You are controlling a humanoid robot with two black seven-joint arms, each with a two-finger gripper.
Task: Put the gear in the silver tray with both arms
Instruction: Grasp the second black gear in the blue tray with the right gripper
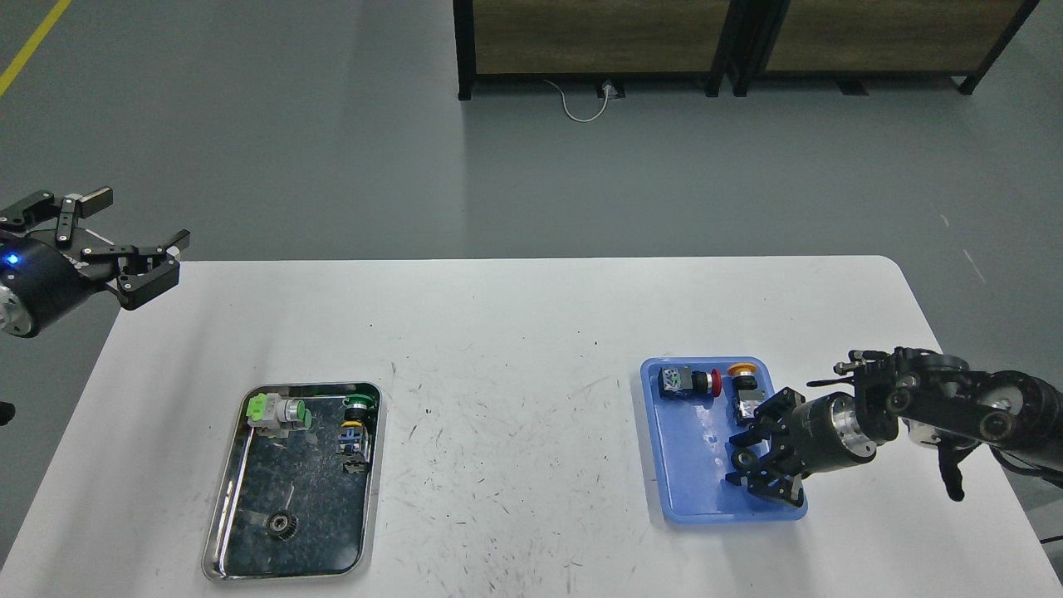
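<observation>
Left gripper (137, 249) hangs off the table's (531, 332) left edge, fingers spread, holding nothing, likely parked clear. Right gripper (760, 461) sits low over the blue tray (689, 490), fingers spread, a small dark gear between them. Another gear (282, 526) lies in the silver tray (217, 531), near its front, with two green push-button switches (278, 413) at the back. Blue tray holds a red button (688, 381) and a yellow one (743, 384).

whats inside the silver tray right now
Inside the shiny rectangular silver tray: a small dark gear near the front, a green-and-silver push button and a green-topped switch at the back. Nothing covers them.
</observation>
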